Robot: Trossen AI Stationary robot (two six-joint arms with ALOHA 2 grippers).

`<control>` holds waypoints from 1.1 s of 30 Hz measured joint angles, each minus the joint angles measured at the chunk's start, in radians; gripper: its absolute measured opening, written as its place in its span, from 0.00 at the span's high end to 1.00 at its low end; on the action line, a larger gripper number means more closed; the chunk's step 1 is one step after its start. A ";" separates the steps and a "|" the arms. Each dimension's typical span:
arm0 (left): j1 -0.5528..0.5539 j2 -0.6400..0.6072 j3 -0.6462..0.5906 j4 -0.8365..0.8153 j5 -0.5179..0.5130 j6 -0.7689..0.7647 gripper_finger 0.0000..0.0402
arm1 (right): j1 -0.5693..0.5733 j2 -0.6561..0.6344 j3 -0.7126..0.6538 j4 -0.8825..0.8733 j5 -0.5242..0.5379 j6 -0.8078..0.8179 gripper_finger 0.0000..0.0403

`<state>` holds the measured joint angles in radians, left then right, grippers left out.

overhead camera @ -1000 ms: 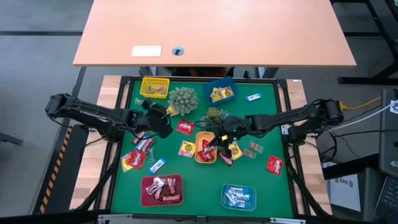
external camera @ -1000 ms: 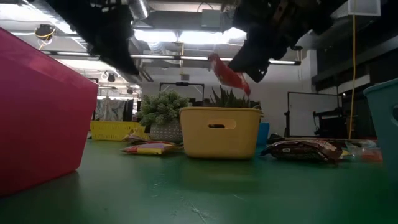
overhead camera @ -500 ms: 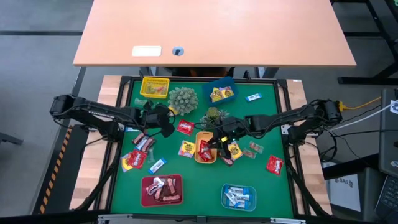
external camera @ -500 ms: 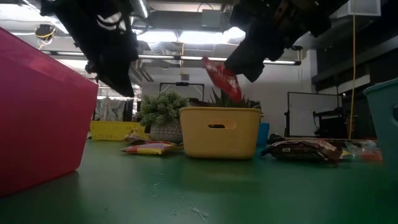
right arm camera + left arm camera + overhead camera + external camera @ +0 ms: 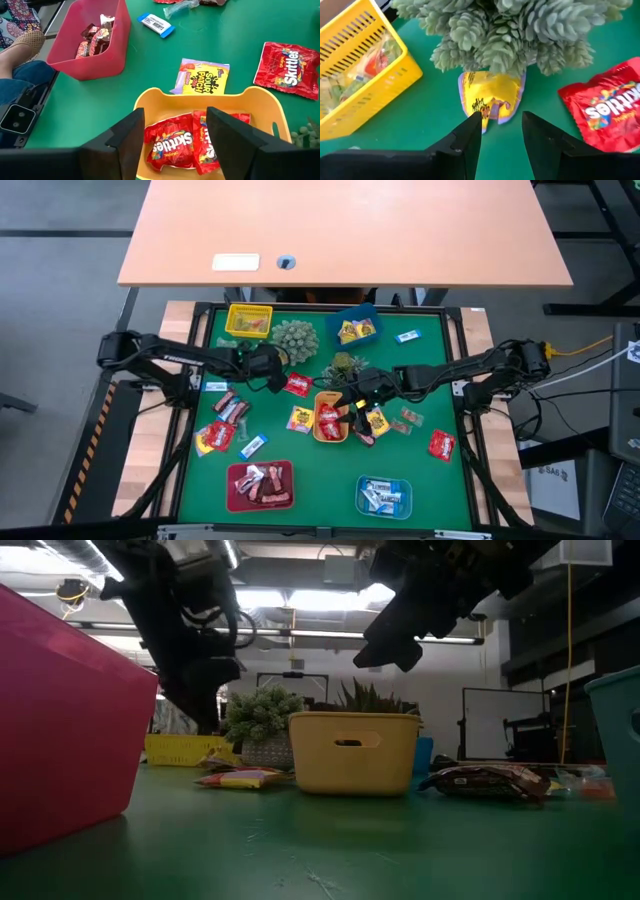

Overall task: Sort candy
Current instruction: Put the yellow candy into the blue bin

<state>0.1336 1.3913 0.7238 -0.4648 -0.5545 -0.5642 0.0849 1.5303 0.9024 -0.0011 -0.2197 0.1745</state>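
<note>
- High view: the left arm's fingers [image 5: 276, 369] stand apart and empty beside the pale spiky plant ball [image 5: 293, 338], and the right arm's fingers [image 5: 349, 406] stand apart and empty over the orange-yellow plastic tray [image 5: 329, 437] in the middle of the green surface [image 5: 430, 480]. That tray holds red candy packets [image 5: 329, 419]. The dark red tray [image 5: 236, 498] holds brown-pink sweets, the light blue tray [image 5: 362, 505] blue-white ones, the dark blue tray [image 5: 345, 315] yellow packets, and the yellow slatted basket [image 5: 249, 309] pale ones. Loose packets lie around them.
- Low view: only here do both arms hang clear above the surface, the right one just above the orange-yellow tray's rim, with nothing between its fingers.
- Left wrist view: a yellow candy packet [image 5: 491, 93] shows, half tucked under the plant ball, just beyond the parted fingers [image 5: 471, 131]. A red Skittles packet [image 5: 605, 110] lies beside it, and the slatted basket stands nearby.
- Right wrist view: the parted fingers [image 5: 132, 130] frame two red Skittles packets lying in the orange-yellow tray. A yellow Sour Patch packet [image 5: 202, 77] lies just outside it. A person's shoe [image 5: 22, 41] shows past the surface's edge.
</note>
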 joint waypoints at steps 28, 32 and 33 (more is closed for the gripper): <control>0.084 0.232 0.000 0.129 0.043 0.053 0.72 | 0.000 0.000 0.000 0.000 0.010 0.000 0.47; 0.084 0.232 0.000 0.129 0.046 0.053 0.82 | 0.000 0.000 0.000 0.000 0.010 0.000 0.47; 0.084 0.232 0.000 0.128 0.046 0.053 0.85 | 0.000 0.000 0.000 0.000 0.010 0.000 0.47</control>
<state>0.2180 1.6234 0.7242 -0.3364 -0.5087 -0.5110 0.0849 1.5299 0.9024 -0.0013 -0.2100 0.1745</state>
